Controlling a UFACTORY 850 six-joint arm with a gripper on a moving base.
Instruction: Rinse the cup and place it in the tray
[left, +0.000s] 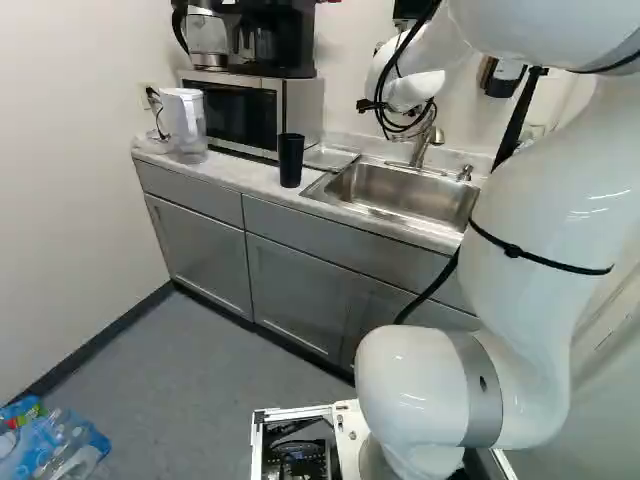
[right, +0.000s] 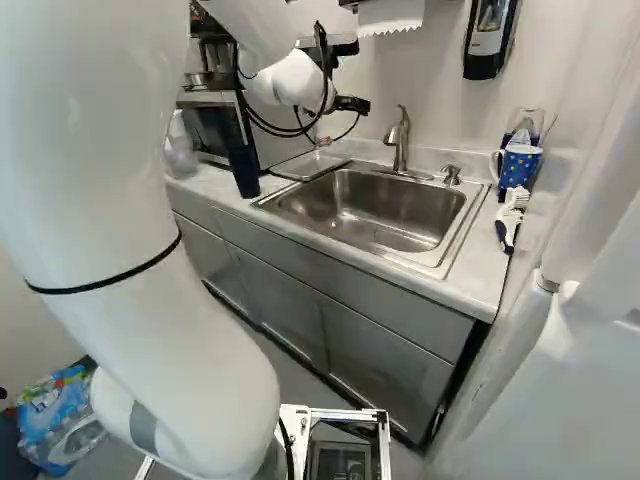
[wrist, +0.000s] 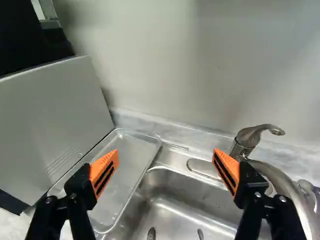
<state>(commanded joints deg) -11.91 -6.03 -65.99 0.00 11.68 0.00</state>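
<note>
The hand (right: 350, 104), a black two-finger unit with orange pads, is spread wide and grips nothing; it is positioned above the sink area. The tall dark cup (left: 290, 160) stands upright on the light stone-look counter (left: 236, 172), near the shallow rectangular tray (wrist: 131, 162). The tray lies between the silver-and-black microwave (left: 240, 112) and the stainless-steel sink (right: 375, 205).

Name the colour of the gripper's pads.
Orange with black stripes; the pads show best in the wrist view.

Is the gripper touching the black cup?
Apart. The left base view shows a clear gap between the open gripper and the black cup on the counter.
</note>
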